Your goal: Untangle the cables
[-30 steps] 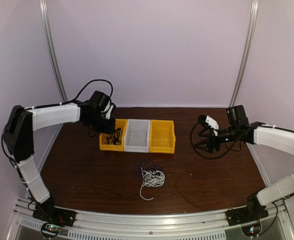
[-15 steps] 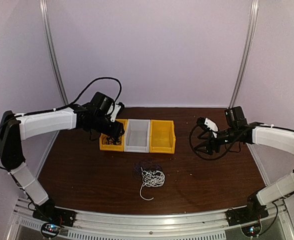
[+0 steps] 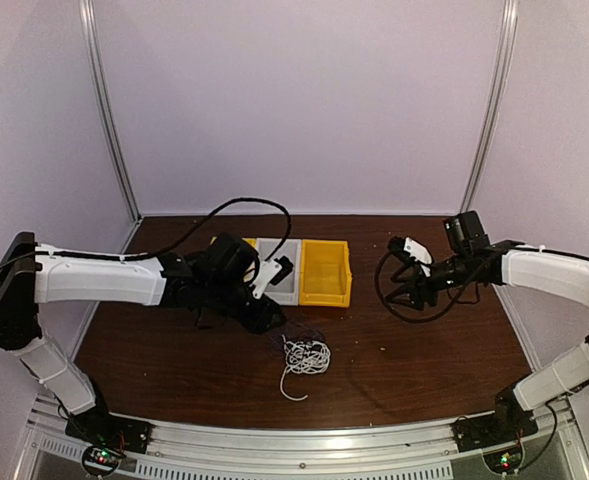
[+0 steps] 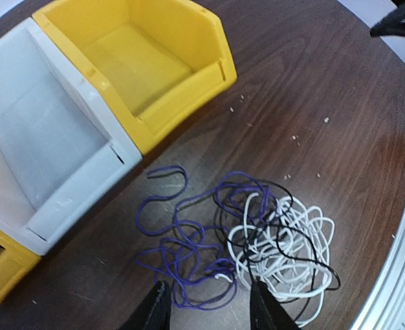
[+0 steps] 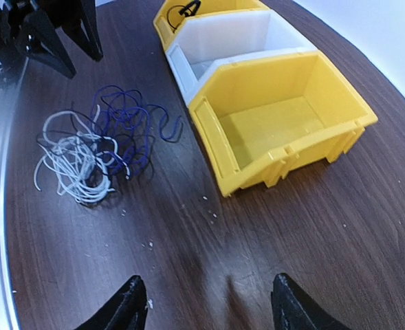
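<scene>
1. Left arm has swung away from the far yellow bin toward the table's middle; the right arm has barely shifted.
2. Left gripper hovers low just beside the cables, jaws apart, nothing between them.
3. Right gripper hangs over bare table on the right, well apart from the cables, jaws wide apart and holding nothing.
4. Cables lie in one tangled heap on the table, just in front of the bins: white cable, purple cable and thin black cable looped through each other.
5. White bin sits between two yellow ones; near yellow bin holds nothing.
6. Far yellow bin has a dark cord inside.
</scene>
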You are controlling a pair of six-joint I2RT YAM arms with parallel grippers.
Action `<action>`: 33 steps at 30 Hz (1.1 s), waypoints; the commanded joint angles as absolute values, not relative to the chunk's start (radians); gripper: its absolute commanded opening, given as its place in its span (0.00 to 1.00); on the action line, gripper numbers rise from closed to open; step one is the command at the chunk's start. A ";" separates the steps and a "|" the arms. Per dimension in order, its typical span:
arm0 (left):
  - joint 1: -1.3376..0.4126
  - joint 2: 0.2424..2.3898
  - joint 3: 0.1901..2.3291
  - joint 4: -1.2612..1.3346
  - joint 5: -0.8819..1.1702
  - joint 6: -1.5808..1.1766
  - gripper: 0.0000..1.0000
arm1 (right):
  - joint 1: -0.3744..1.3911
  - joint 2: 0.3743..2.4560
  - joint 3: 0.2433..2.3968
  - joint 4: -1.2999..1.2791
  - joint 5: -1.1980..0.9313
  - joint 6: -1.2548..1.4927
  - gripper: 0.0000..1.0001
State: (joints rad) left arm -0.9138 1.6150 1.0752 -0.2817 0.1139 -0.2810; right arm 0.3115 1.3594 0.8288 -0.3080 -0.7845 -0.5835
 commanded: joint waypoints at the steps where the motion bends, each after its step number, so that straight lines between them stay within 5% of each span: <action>1: -0.942 1.523 0.990 -0.171 0.160 -0.357 0.40 | 0.411 1.335 0.930 -0.408 -0.794 -0.628 0.59; 6: -0.941 1.417 0.864 -0.056 0.138 -0.403 0.40 | 0.621 1.373 1.035 -0.516 -0.665 -0.724 0.52; 17: -0.872 1.308 0.762 0.040 -0.054 -0.569 0.62 | 0.882 1.641 1.264 -0.624 -0.456 -0.836 0.40; 33: -0.759 1.290 0.702 0.088 0.038 -0.693 0.63 | 1.037 1.744 1.288 -0.560 -0.254 -0.912 0.38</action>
State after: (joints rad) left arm -0.7601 1.2819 0.6956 0.0189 -0.0036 -0.6697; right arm 1.0241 1.7214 1.2587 -0.5827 -0.3210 -0.8921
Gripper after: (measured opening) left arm 0.630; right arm 0.388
